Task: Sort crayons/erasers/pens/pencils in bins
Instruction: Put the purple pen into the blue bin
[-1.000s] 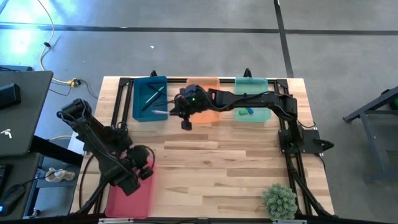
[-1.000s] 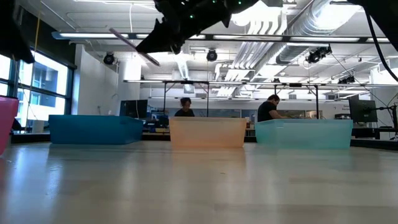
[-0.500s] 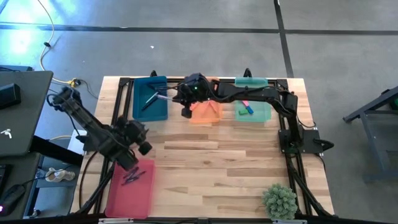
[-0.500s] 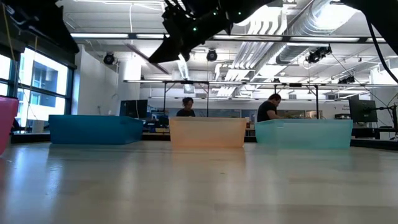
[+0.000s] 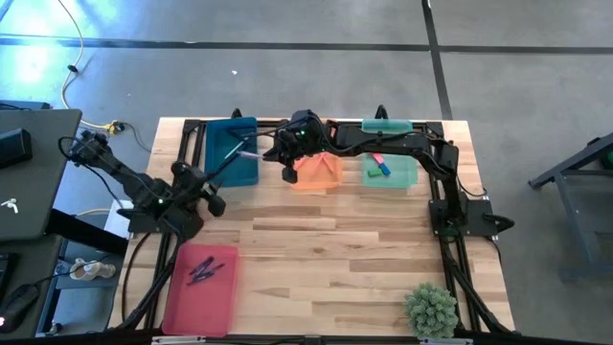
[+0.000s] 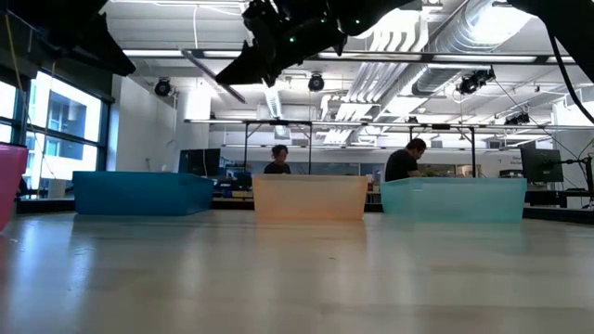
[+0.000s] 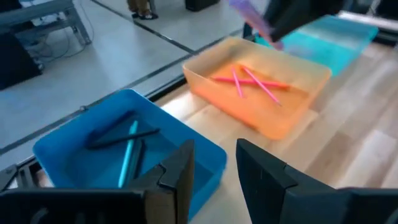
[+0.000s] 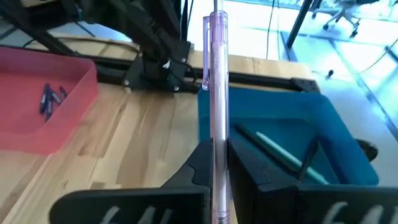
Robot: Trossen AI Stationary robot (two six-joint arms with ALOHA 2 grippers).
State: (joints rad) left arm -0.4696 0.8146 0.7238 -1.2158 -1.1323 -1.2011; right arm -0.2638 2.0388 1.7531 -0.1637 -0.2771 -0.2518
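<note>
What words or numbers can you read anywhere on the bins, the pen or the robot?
None can be read.
The blue bin, orange bin, green bin and red bin are plain.
The clear pen in the right hand shows no print.
Nothing is legible on the arms or the left hand.

A big open lab or workshop is showing here. Exposed ducts [image 6: 445,42] and strip lights are running across the ceiling, and people [image 6: 406,163] are working at benches behind the wooden table [image 5: 345,249].
</note>
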